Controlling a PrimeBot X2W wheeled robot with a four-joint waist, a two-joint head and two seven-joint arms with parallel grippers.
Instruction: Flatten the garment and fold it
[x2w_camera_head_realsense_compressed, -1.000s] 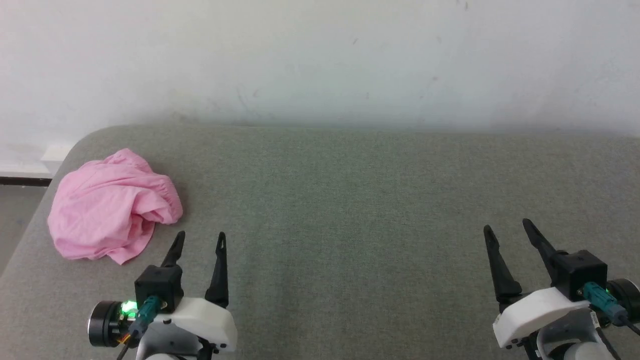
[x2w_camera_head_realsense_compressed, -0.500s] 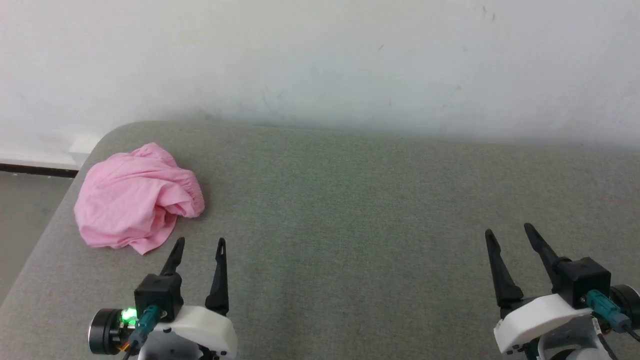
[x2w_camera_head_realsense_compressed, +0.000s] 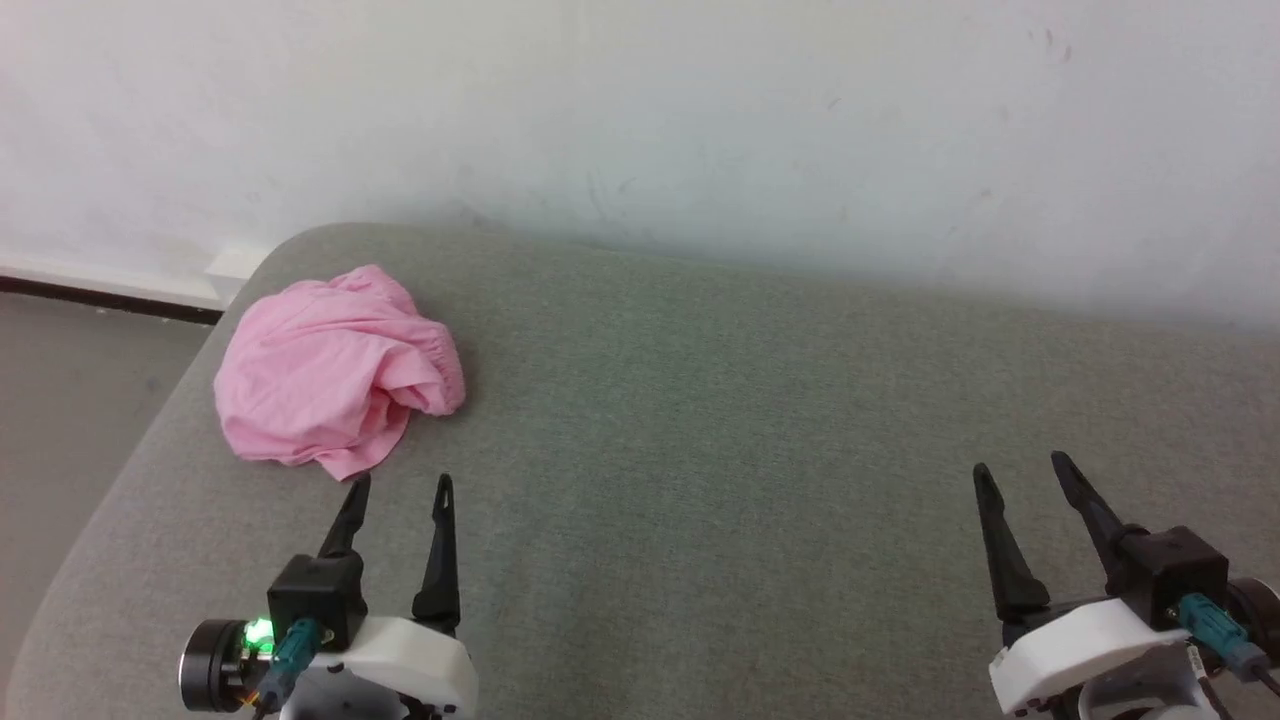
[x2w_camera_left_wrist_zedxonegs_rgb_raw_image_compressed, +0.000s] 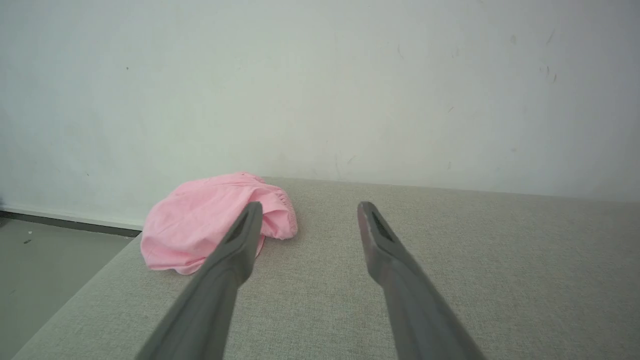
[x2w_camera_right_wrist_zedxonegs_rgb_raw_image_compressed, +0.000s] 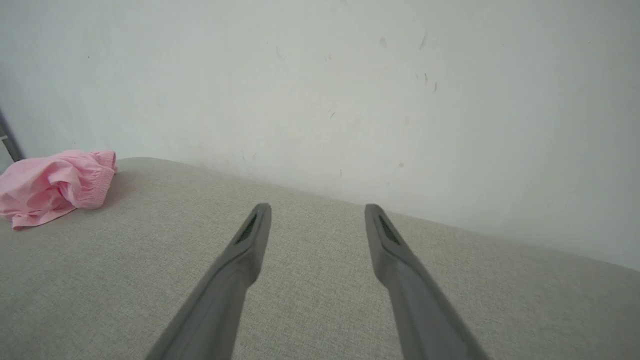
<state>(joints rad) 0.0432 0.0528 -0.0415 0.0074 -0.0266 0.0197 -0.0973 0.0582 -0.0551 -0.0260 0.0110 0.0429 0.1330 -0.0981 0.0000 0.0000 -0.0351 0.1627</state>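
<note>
Lying crumpled, garment (x2w_camera_head_realsense_compressed: 335, 370) (legs indistinct), partly behind left fingers (x2w_camera_left_wrist_zedxonegs_rgb_raw_image_compressed: 225, 270)

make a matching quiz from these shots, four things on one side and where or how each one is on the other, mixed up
Things:
1. pink shorts
2. left end effector
3. right end effector
4. wall

Place or state:
A. open, above the bare grey cushion, far from the shorts
B. crumpled in a heap near the cushion's far left corner
C. white, behind the cushion
D. open, close to the shorts, not touching them

Pairs: 1-B, 2-D, 3-A, 4-C
</note>
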